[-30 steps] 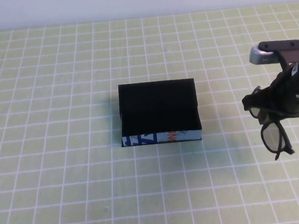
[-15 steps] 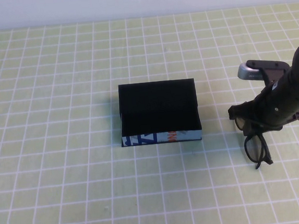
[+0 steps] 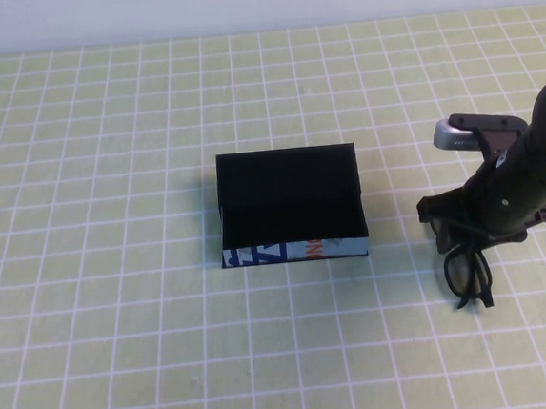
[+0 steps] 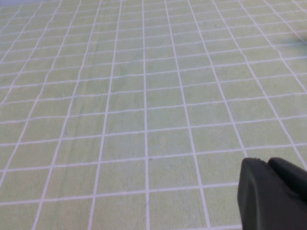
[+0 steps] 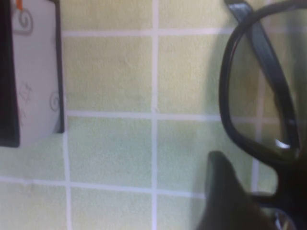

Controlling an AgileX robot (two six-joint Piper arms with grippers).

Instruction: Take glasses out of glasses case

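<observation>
Letting go of the glasses [image 3: 468, 269], our right gripper [image 3: 467, 235] hangs low over the green gridded mat [image 3: 117, 276], to the right of the glasses case [image 3: 290, 205] and apart from it. From the high view we see the black frame below the fingers, its lower lens rim down at or very near the mat; whether it actually touches we cannot tell. In the right wrist view one squarish lens [image 5: 256, 86] stands at the right of the frame with the mat's white lines showing through it, and the white printed edge of the case [image 5: 33, 72] sits off to one side, which confirms that the glasses are clear of the box. The case itself lies open near the middle of the mat, its black interior showing nothing inside, its printed front edge facing the near side. Our left gripper [image 4: 273, 191] is out of the high view; its own wrist camera shows only a dark fingertip over bare mat, and its jaws are together, holding nothing. We judge the removal itself done and the step in hand to be setting the glasses down beside the case. The next move calls for finishing the opening of the jaws and lifting straight up, clear of the folding arms.
</observation>
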